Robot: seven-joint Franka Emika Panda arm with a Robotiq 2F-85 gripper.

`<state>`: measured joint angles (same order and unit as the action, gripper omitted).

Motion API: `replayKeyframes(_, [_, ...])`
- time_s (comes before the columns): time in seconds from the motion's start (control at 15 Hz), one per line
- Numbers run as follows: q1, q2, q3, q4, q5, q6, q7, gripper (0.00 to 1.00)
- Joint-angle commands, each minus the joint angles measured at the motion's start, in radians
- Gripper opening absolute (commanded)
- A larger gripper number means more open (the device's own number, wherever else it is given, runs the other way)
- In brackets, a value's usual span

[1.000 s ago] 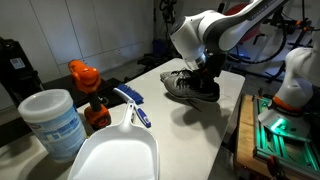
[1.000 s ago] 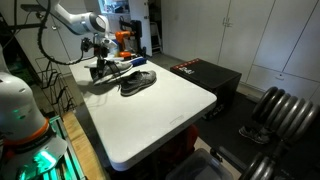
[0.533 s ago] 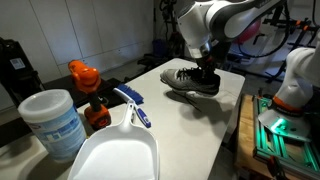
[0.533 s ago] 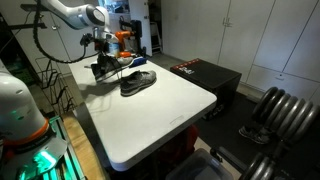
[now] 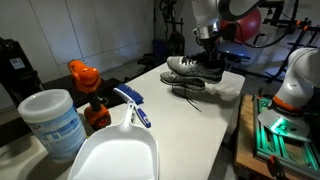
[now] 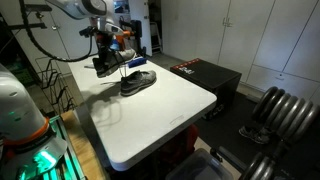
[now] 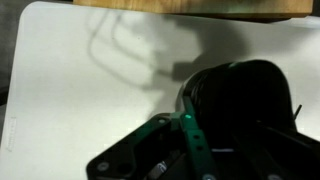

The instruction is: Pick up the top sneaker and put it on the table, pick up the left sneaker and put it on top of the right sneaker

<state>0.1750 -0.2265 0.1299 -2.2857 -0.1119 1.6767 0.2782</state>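
Pincer [image 5: 206, 52] clamped on the lifted sneaker [image 5: 195, 68], which hangs directly beneath it clear of the white tabletop [image 6: 160, 120], while the second sneaker [image 6: 138, 82] lies on the tabletop below and just beside the pincer.

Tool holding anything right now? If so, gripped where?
Yes: a sneaker, in the air above the table. The tool is shut on the rim of its foot opening.
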Motion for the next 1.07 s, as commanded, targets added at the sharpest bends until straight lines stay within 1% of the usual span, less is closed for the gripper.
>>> replayKeyframes(0.0, [-0.003,-0.01,0.021,-0.005,0.018,0.0,-0.063,0.04])
replayKeyframes(0.07, [-0.004,-0.024,0.011,-0.011,0.04,0.013,-0.113,0.04])
replayKeyframes(0.2, [-0.024,-0.046,-0.023,-0.014,0.103,0.019,-0.173,0.04])
replayKeyframes(0.4, [-0.049,-0.056,-0.084,0.015,0.198,-0.022,-0.343,0.04])
replayKeyframes(0.6, [-0.084,-0.03,-0.155,0.065,0.268,-0.089,-0.505,0.04])
replayKeyframes(0.8, [-0.108,0.026,-0.187,0.135,0.325,-0.161,-0.55,0.04])
replayKeyframes(0.87, [-0.118,0.048,-0.193,0.157,0.346,-0.184,-0.546,0.04])
replayKeyframes(1.0, [-0.141,0.099,-0.197,0.205,0.359,-0.226,-0.488,0.04])
